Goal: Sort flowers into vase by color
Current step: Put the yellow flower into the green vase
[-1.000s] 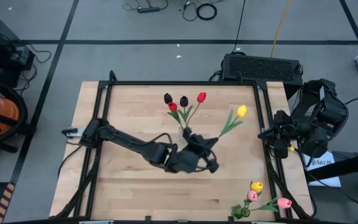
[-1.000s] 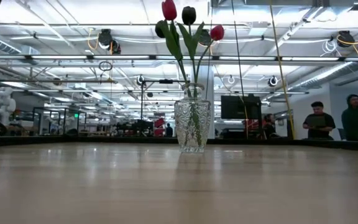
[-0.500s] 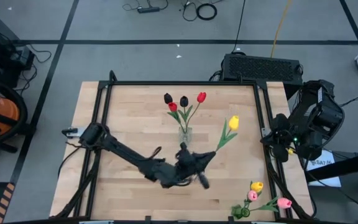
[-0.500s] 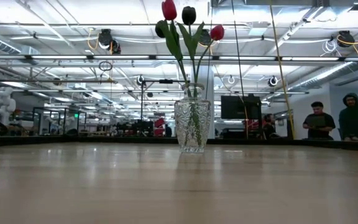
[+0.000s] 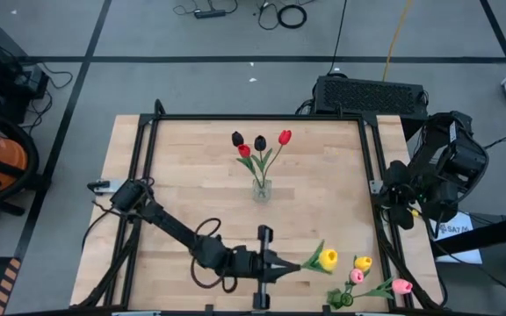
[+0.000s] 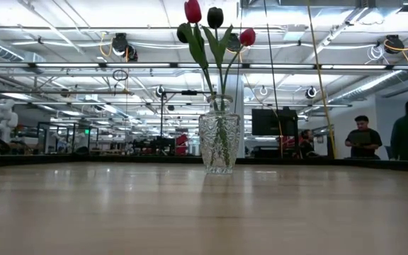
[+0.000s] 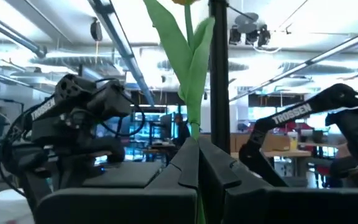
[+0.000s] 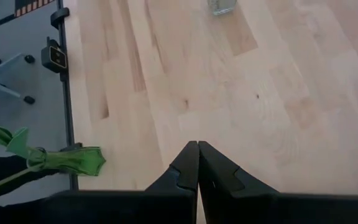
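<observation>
Now yellow tulip [image 5: 328, 258] stem pinched in left hand [image 5: 285, 263], head beyond fingertips.

left claw [image 7: 197, 163]: closed on flower stem [image 7: 194, 115] | leaves [image 7: 180, 46]: upright | right arm [image 7: 73, 124]: beyond

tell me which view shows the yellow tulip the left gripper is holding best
The high view: the yellow tulip shows whole, head and leaves, at the tip of the left gripper near the table's front edge. The left wrist view shows only its green stem, leaves and the base of its head rising from the shut fingers. The low and right wrist views do not show it.
</observation>
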`<state>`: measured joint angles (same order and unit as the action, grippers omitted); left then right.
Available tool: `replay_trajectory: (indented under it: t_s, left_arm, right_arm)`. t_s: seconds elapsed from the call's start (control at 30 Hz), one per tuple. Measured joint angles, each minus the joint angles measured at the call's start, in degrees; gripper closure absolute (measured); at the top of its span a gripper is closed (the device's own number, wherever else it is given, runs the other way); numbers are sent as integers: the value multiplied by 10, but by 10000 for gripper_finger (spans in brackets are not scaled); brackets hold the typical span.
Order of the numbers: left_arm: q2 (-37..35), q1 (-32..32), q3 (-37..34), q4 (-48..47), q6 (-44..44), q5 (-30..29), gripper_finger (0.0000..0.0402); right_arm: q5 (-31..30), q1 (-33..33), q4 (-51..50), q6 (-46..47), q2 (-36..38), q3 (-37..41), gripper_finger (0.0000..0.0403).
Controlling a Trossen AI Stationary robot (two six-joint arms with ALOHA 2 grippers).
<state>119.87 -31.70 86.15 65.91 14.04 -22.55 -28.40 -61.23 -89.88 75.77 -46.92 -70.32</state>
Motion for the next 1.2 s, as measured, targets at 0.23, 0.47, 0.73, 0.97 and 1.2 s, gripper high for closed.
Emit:
replay_trajectory:
  t_s: [0.23,0.47,0.73,0.97,1.2]
  left_arm:
    - [0,27,1,37,50,-27,402]
    - [-1,76,1,106,35,-49,402]
    - [-1,105,2,102,-35,-17,402]
    - [-1,105,2,101,-37,5,402]
    - [-1,98,2,101,-37,16,402]
  right_arm:
    - [-52,0,41,0,0,0,403]
    - [-283,2,289,-147,-6,0,403]
    - [-304,42,669,-548,-68,0,380]
    - [-267,100,732,-595,-139,0,310]
    - [-215,141,802,-627,-179,0,245]
